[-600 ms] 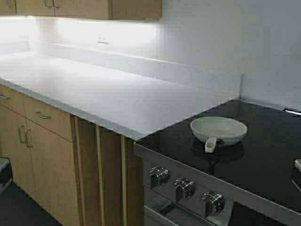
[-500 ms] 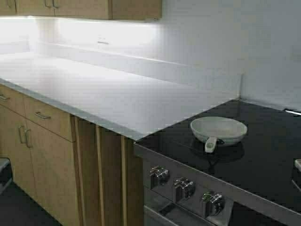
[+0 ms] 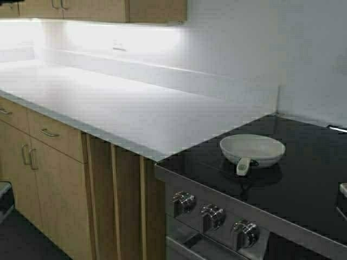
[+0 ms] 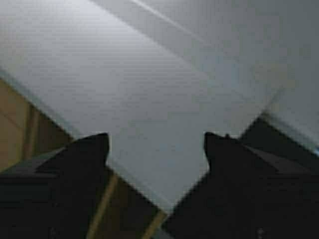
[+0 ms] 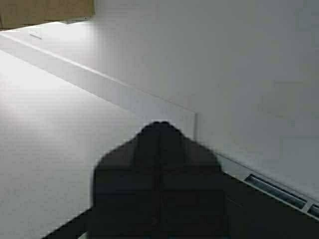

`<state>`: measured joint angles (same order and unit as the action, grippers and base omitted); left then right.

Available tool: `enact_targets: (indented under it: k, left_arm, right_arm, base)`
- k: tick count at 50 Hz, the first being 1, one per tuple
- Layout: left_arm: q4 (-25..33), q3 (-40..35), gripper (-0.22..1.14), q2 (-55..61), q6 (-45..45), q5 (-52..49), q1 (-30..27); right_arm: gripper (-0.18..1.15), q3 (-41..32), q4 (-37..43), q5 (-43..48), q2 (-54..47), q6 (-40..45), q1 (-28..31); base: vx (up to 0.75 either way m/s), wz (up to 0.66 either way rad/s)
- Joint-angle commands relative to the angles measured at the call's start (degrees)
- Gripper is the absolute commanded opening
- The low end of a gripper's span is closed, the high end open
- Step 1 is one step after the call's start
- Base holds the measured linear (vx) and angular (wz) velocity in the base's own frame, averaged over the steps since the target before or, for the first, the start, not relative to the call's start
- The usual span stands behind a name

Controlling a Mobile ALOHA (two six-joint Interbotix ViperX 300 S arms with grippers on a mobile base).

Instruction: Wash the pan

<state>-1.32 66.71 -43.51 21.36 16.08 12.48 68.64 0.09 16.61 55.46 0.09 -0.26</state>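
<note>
The cream-white pan (image 3: 252, 149) sits on the black glass cooktop (image 3: 303, 184) at the right of the high view, its short pale handle (image 3: 242, 166) pointing toward me. A bit of my left arm shows at the top left corner of the high view. In the left wrist view my left gripper (image 4: 155, 142) is open and empty, its two dark fingers wide apart above the edge of the white counter (image 4: 124, 94). In the right wrist view my right gripper (image 5: 160, 124) is shut and empty, aimed at the wall above the counter's end. The pan is out of both wrist views.
A long white counter (image 3: 119, 105) runs left of the stove, with wooden drawers and doors (image 3: 51, 162) under it and wall cabinets (image 3: 97, 10) above. Three stove knobs (image 3: 213, 216) line the stove's front panel. A white backsplash (image 3: 179, 76) runs behind the counter.
The scene has shifted very slightly in the high view; the robot's base has crept a little. The pan stays in place on the cooktop.
</note>
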Motion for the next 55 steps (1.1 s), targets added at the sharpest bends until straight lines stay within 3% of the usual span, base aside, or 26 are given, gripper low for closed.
enact_targets:
  k: [1, 13, 36, 55]
  left_arm:
    - [-0.44, -2.29, 0.94, 8.96, 0.88, 5.36, 5.80]
    - [-1.41, -4.66, 0.94, 24.96, 8.44, 17.14, 11.07]
    - [-14.50, -15.64, 0.94, 58.18, 34.37, 41.04, 12.66]
    - [-14.77, -30.67, 0.94, 79.10, 42.45, 47.11, 19.78]
  right_arm:
    - [0.07, -0.62, 0.00, 0.18, -0.18, 0.00, -0.09]
    - [0.07, -0.79, 0.00, -0.44, -0.18, -0.09, -0.09]
    - [0.07, -0.62, 0.00, -0.44, -0.18, -0.09, -0.09]
    - [0.07, -0.53, 0.00, -0.70, -0.26, -0.09, -0.09]
  base:
    - [0.00, 0.00]
    - [0.00, 0.00]
    - [0.00, 0.00]
    - [0.00, 0.00]
